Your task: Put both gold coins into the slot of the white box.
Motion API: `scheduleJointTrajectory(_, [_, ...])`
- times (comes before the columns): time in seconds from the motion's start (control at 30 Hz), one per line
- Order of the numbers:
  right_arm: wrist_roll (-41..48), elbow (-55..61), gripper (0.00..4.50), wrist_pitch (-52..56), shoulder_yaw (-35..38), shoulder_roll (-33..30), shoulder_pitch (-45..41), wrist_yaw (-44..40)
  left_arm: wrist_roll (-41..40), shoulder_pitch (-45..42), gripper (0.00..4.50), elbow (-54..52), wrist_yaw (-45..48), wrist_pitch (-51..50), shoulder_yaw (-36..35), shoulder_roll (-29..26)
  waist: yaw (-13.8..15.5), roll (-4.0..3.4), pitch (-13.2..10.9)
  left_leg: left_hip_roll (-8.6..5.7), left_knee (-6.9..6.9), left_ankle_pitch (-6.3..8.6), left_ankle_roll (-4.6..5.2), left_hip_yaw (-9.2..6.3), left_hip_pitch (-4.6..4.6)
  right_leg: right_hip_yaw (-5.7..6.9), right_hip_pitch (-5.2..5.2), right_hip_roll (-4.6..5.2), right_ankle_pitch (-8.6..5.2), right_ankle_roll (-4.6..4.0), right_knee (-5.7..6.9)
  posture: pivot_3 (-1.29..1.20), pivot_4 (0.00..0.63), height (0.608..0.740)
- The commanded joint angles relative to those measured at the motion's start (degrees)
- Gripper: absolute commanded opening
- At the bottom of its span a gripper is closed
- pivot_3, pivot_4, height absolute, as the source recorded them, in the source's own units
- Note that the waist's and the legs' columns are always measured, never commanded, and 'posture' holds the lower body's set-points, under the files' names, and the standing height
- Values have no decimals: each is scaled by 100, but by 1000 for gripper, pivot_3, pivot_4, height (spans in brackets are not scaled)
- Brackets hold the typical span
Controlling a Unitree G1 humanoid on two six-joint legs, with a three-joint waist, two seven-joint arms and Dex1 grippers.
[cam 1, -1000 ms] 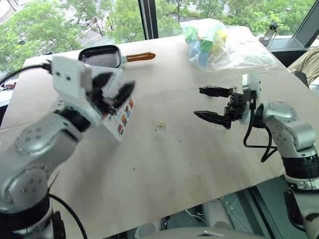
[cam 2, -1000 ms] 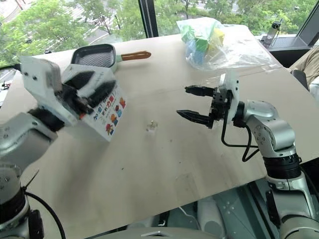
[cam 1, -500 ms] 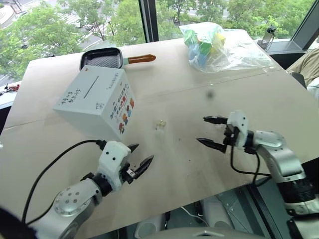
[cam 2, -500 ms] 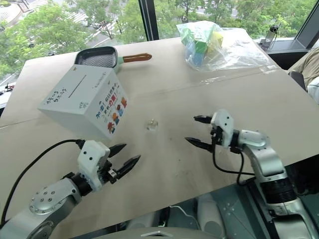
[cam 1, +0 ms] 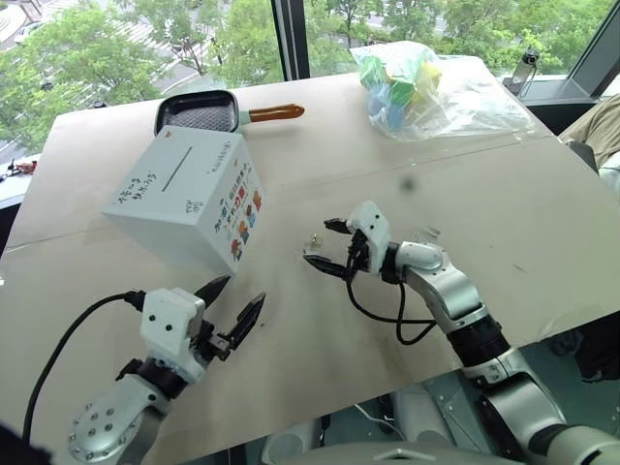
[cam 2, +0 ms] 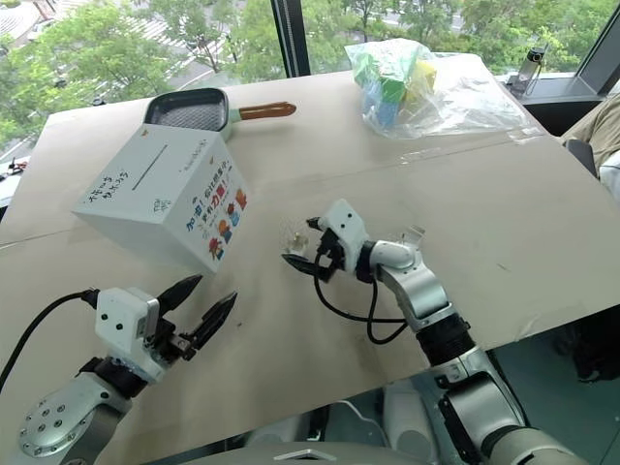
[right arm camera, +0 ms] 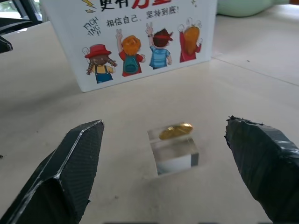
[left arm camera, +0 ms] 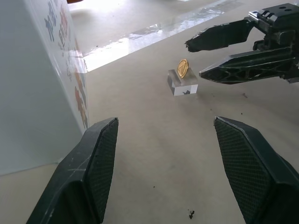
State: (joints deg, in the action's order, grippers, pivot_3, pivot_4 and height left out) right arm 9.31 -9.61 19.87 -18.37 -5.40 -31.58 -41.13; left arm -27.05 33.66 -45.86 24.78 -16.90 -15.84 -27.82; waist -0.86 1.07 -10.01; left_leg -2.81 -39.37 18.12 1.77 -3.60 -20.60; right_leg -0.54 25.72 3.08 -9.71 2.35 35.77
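The white box [cam 1: 184,199] stands tilted at the table's left, its slot [cam 1: 176,172] on the upper face and cartoon figures [right arm camera: 140,56] on the side toward the coin. One gold coin [right arm camera: 175,131] stands on a small clear block [right arm camera: 175,151] at mid table, also seen as the coin [left arm camera: 182,68]. My right gripper [cam 1: 320,242] is open and level, its fingers either side of the coin without touching it. My left gripper [cam 1: 242,291] is open and empty, low near the front edge, below the box and pointing toward the coin.
A dark pan [cam 1: 199,111] with an orange handle [cam 1: 274,111] lies behind the box. A clear bag of coloured blocks [cam 1: 417,82] sits at the back right. A small clear piece [cam 1: 426,232] lies beside my right forearm. A sleeve [cam 1: 601,126] shows at the right edge.
My right gripper has swept left and down to straddle the coin. My left arm has dropped from in front of the box to low near the front edge.
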Motion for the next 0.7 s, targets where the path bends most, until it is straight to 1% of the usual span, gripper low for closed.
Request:
scheduleJointTrajectory(0.03, [-36,-111,2915,-28,-31,217,-190,81,14,9,3370,-97,69,129,-139,37,-3,-1,-1,0,0,0,0,0,0,0,0,-1,0,0,0,0,150,721])
scheduleJointTrajectory(0.1, [-81,-198,1925,-28,-34,275,-234,119,35,-33,3370,-84,75,117,-115,50,0,-1,-1,0,0,0,0,1,-1,-1,1,-1,0,0,0,0,150,721])
scheduleJointTrajectory(0.13, [-92,-224,1315,-7,-36,295,-243,137,41,-52,3370,-76,78,109,-109,55,1,-1,-1,-1,0,0,0,1,-1,0,1,0,0,0,0,0,150,721])
scheduleJointTrajectory(0.17, [-108,-240,1122,-5,-41,301,-247,140,46,-67,3370,-74,79,102,-102,59,-2,-1,0,-1,0,0,0,1,-1,0,1,0,0,0,0,0,150,721])
scheduleJointTrajectory(0.2, [-131,-252,540,-21,-55,301,-251,139,52,-79,3370,-68,87,95,-98,56,-3,-2,0,-2,0,0,0,2,0,-2,1,0,0,0,0,0,150,721])
scheduleJointTrajectory(0.23, [-145,-257,212,-33,-62,303,-251,134,59,-89,3370,-59,98,93,-96,52,-5,-1,1,-2,0,0,0,2,1,-2,0,0,0,0,0,0,150,721])
scheduleJointTrajectory(0.27, [-150,-262,18,-36,-64,309,-252,130,66,-99,3370,-47,107,92,-95,49,-6,-1,1,-2,0,0,0,2,1,-1,0,-1,0,0,0,0,150,721])
scheduleJointTrajectory(0.53, [-222,-214,18,-11,-83,260,-213,73,119,-176,3370,47,167,99,-111,64,-9,-2,1,-1,0,0,0,2,2,-1,0,-6,0,0,3,0,150,721])
scheduleJointTrajectory(0.7, [-116,-147,18,34,-5,327,-235,70,185,-235,3370,110,177,116,-45,82,-9,-2,0,-1,1,0,0,1,2,0,0,-5,0,0,3,0,150,721])
